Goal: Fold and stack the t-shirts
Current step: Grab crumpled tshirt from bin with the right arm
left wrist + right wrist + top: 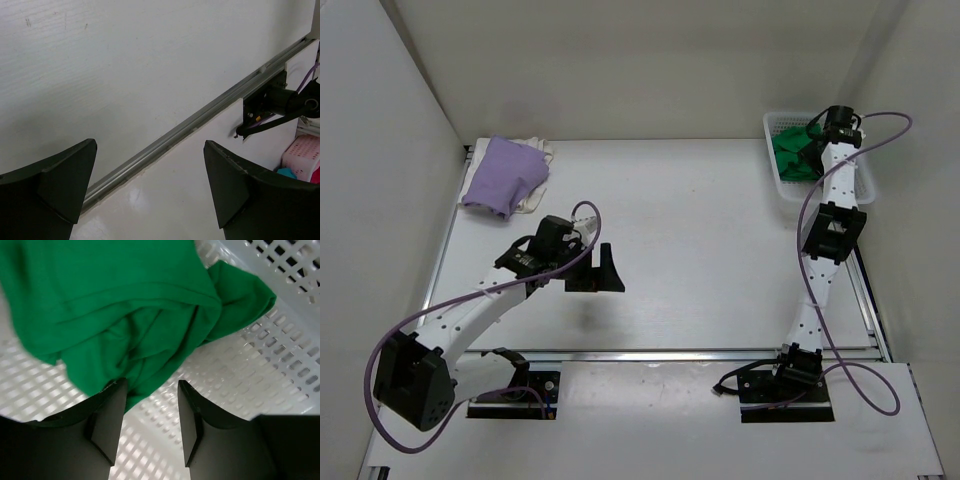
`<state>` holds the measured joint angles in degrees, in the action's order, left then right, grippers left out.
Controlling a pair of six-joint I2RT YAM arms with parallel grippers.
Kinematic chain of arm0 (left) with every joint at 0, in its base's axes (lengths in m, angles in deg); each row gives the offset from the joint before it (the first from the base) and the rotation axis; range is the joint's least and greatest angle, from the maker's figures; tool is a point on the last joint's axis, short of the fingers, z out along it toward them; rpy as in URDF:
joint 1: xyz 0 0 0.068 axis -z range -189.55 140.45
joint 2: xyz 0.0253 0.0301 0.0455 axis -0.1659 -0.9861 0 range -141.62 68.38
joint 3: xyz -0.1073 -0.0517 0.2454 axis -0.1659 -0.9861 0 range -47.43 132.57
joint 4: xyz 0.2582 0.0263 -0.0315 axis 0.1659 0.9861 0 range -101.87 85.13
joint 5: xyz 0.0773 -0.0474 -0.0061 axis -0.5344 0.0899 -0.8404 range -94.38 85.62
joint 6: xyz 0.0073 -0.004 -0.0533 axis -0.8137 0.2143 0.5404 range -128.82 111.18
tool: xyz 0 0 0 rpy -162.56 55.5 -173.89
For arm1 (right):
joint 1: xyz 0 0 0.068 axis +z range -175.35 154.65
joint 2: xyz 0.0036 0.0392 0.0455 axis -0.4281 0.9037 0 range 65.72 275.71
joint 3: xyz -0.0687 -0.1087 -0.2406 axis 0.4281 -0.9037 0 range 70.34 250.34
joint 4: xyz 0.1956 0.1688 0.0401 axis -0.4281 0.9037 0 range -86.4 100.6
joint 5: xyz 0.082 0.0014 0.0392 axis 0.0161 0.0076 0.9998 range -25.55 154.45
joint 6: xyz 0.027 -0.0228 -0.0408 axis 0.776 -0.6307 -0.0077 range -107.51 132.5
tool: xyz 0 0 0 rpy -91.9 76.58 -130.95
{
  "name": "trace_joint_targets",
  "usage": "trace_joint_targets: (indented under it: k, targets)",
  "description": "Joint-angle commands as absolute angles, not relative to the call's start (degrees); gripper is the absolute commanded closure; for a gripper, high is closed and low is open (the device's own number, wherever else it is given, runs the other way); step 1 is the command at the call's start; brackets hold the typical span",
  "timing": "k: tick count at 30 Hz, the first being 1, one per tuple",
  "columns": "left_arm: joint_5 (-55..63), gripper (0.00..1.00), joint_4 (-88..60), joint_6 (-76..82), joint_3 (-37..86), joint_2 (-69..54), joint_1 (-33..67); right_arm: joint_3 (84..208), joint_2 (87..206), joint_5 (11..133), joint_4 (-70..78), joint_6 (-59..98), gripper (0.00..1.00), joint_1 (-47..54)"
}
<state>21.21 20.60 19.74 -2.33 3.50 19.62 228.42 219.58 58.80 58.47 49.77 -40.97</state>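
Two black-and-white robot arms stand at the near edge of a wide white table (700, 240), the largest thing in the scene. The right arm reaches far to the back right corner, over a white plastic lattice basket (772, 170). The left arm is bent low over the middle-left of the table.

At the back left corner lies a folded lavender-purple cloth t-shirt (505, 175). It rests on top of a cream-white cloth t-shirt (538, 180), of which only the edges show. A bright green cloth t-shirt (790, 158) lies crumpled inside the basket, well apart from the other two.

The right gripper (151, 390) hangs just above the green t-shirt, its claw partly open. A fold of the green cloth comes down beside the tip of one finger (107, 415), but the claw does not pinch it. The left gripper (149, 150) hovers above bare table with its claw spread wide, holding nothing
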Motion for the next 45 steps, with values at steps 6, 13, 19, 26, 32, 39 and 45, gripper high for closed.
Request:
trace_joint_targets:
  k: [6, 13, 19, 26, 32, 39, 45]
  targets:
    - [21.73, 0.02, 19.25, 21.5, -1.73, 3.69, 18.14, 232.05, 222.95, 67.86, 53.71, 51.52, 0.58, -41.0]
    - [21.55, 0.01, 17.31, 24.66, -3.92, 6.76, 18.14, 232.05, 219.62, 69.8, 48.17, 51.69, 0.59, -40.11]
    - [21.55, 0.02, 16.43, 24.93, -5.07, 6.15, 17.35, 231.97, 221.1, 72.89, 47.27, 55.12, 0.58, -42.22]
    - [21.29, 0.02, 15.64, 25.72, -5.24, 5.8, 17.35, 232.05, 221.37, 71.13, 48.87, 53.54, 0.59, -41.96]
    - [21.37, 0.01, 14.67, 26.86, -6.3, 5.8, 18.31, 231.97, 221.37, 73.31, 47.27, 55.91, 0.82, -43.63]
    - [21.29, 0.01, 14.06, 27.48, -7.79, 6.77, 18.49, 232.14, 217.33, 69.99, 52.72, 50.82, 0.64, -41.7]
    - [21.72, 0.01, 13.1, 28.45, -9.81, 8.87, 18.4, 232.05, 214.08, 68.67, 51.94, 50.2, 0.65, -40.12]
